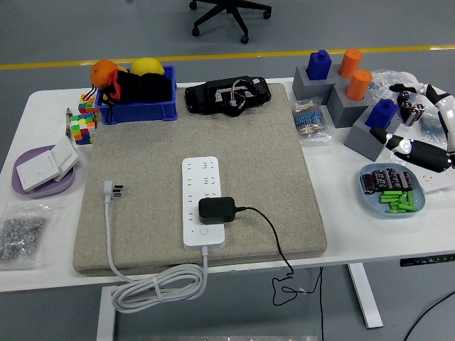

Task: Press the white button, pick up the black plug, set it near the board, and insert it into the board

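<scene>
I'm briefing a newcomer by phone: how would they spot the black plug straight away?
Find the beige felt mat covering the table's middle, then the white power strip lying lengthwise on it. The black plug sits on the strip's near part, the only black block there, its thin black cable trailing right, off the table's near edge.

You see the black-and-white right hand (426, 128) at the right edge. Just below it sits a pale blue dish (419, 202) of bright green cells (397, 202) and dark capacitors (384, 180). Beside the hand stand grey blocks (370, 135) topped with blue and orange pegs (353, 74). Well to its left, a beige felt mat (142, 163) carries the white power strip (202, 202), its white button (204, 230) and the black plug (217, 209) with black cord. Farther left: a blue bin (138, 112), an orange ball (103, 71), a yellow ball (146, 66), multicoloured cubes (84, 121) and a purple plate (25, 160).
</scene>
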You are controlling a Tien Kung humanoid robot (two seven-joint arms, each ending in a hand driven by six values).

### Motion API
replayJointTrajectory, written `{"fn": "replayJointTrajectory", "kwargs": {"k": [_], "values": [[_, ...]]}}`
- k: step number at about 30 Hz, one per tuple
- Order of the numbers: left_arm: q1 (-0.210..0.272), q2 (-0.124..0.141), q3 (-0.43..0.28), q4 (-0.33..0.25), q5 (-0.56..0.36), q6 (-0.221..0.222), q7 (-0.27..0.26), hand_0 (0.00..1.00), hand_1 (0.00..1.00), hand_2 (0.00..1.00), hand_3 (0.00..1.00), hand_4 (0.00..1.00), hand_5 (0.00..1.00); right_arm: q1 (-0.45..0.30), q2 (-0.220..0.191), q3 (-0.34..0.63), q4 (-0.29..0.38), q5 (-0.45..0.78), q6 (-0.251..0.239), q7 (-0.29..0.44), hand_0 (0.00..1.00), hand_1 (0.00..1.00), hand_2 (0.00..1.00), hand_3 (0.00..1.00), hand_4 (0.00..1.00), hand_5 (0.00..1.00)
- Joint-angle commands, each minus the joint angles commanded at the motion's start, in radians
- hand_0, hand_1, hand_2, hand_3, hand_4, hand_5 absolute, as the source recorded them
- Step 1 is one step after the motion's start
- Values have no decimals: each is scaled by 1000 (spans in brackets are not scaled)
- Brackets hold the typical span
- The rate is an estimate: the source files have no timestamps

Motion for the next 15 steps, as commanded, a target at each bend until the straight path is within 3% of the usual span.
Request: {"fn": "replayJointTrajectory", "kwargs": {"k": [4, 5, 10, 11, 15], "values": [[1, 0, -1, 0, 1, -1, 0, 789, 739, 706, 769, 561, 464, 3, 4, -3, 0, 21, 43, -64, 930, 826, 765, 743, 988, 579], [1, 0, -1, 0, 2, -1, 0, 789, 739, 706, 769, 560, 463, 4, 4, -2, 0, 21, 51, -78, 935, 854, 828, 895, 998, 809], [-1, 3, -5, 0, 7, -1, -1, 789, 739, 706, 769, 560, 463, 9, 7, 3, 0, 14, 88, -120, 935, 854, 828, 895, 998, 809], [-1, 3, -7, 0, 10, -1, -1, 789, 739, 706, 769, 560, 463, 10, 8, 3, 0, 14, 92, -122, 941, 889, 883, 929, 998, 848], [-1, 3, -15, 0, 18, 0, 1, 789, 739, 706, 769, 560, 463, 14, 10, 4, -3, 10, 94, -135, 941, 889, 883, 929, 998, 848]]}}
